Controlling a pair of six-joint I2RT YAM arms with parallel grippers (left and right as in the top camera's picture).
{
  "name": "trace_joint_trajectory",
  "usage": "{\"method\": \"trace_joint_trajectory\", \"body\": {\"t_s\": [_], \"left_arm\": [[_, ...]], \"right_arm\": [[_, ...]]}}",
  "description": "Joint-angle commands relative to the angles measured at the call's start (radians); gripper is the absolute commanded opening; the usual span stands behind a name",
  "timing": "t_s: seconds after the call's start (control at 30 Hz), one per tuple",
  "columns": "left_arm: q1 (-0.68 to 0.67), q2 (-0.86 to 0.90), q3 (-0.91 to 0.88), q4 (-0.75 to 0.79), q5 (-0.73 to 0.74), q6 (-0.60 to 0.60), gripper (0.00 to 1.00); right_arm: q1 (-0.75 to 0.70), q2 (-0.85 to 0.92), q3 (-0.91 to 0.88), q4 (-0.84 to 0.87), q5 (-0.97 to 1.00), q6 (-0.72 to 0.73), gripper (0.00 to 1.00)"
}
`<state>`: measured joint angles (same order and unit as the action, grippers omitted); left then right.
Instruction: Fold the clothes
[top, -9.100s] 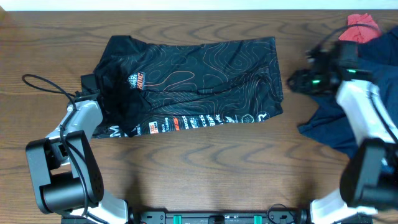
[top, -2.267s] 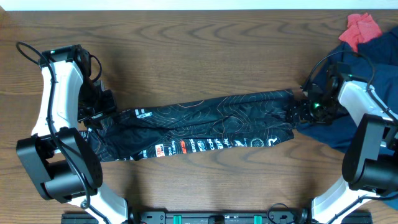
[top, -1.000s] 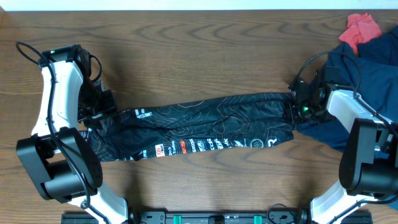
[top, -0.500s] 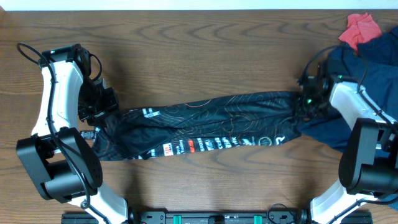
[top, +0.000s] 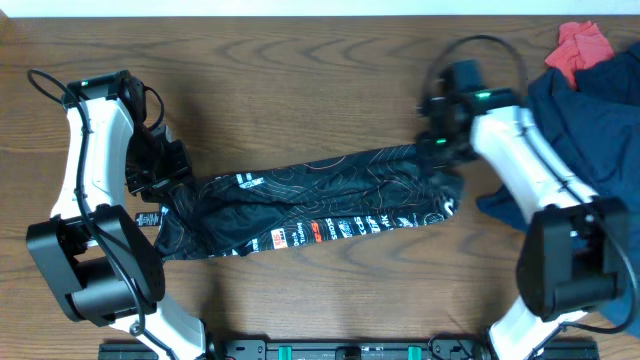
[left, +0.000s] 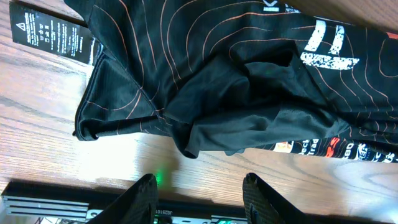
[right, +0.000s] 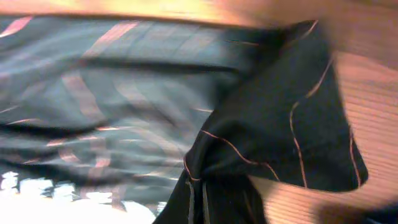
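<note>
2 arms, 1 at each end of the jersey (top: 310, 205), which lies as a long bunched strip on the table (top: 320, 80) between the grippers.

Left gripper (left: 198, 186): released, fingers (left: 144, 194) spread, nothing between them. The jersey's crumpled left end sits just ahead of the fingertips. A black care label (left: 53, 38) sticks out of the cloth further ahead, to the left in the wrist view.

Right gripper (top: 440, 142): at the strip's upper right corner. Its wrist view is blurred and the fingers are hidden under cloth. A dark corner flap with orange lines gathers to a pinch right at the gripper and hangs clear of the wood, so it reads as clamped on the jersey.

White and orange lettering runs along the strip's lower edge, between both grippers.

Navy garment (top: 585, 120) lies beside the right arm, on the side away from the jersey. Red cloth (top: 583, 42) sits beyond it, well apart from the gripper.
</note>
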<state>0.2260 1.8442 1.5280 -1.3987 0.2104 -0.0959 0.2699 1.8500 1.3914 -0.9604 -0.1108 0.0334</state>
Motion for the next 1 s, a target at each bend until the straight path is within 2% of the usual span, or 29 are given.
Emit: {"method": "trace_joint_trajectory", "body": {"t_s": [0.0, 0.3, 0.57, 0.73, 0.8, 0.9, 0.97], "left_arm": [[-0.003, 0.009, 0.001, -0.006, 0.006, 0.01, 0.47], [-0.003, 0.009, 0.001, -0.006, 0.006, 0.01, 0.47], [-0.003, 0.009, 0.001, -0.006, 0.006, 0.01, 0.47], [-0.003, 0.009, 0.001, -0.006, 0.006, 0.01, 0.47], [-0.003, 0.009, 0.001, -0.006, 0.006, 0.01, 0.47], [-0.003, 0.009, 0.001, -0.005, 0.006, 0.01, 0.47], [-0.003, 0.009, 0.001, -0.005, 0.006, 0.01, 0.47]], "right_arm": [[0.116, 0.004, 0.014, 0.025, -0.001, 0.094, 0.01], [0.286, 0.055, 0.014, 0.111, -0.003, 0.2, 0.01], [0.362, 0.079, 0.014, 0.227, -0.09, 0.2, 0.01], [0.407, 0.079, 0.014, 0.243, -0.099, 0.198, 0.03], [0.421, 0.079, 0.014, 0.242, -0.119, 0.193, 0.07], [0.441, 0.079, 0.014, 0.233, -0.152, 0.148, 0.25], [0.445, 0.079, 0.014, 0.222, -0.143, 0.136, 0.26]]}}
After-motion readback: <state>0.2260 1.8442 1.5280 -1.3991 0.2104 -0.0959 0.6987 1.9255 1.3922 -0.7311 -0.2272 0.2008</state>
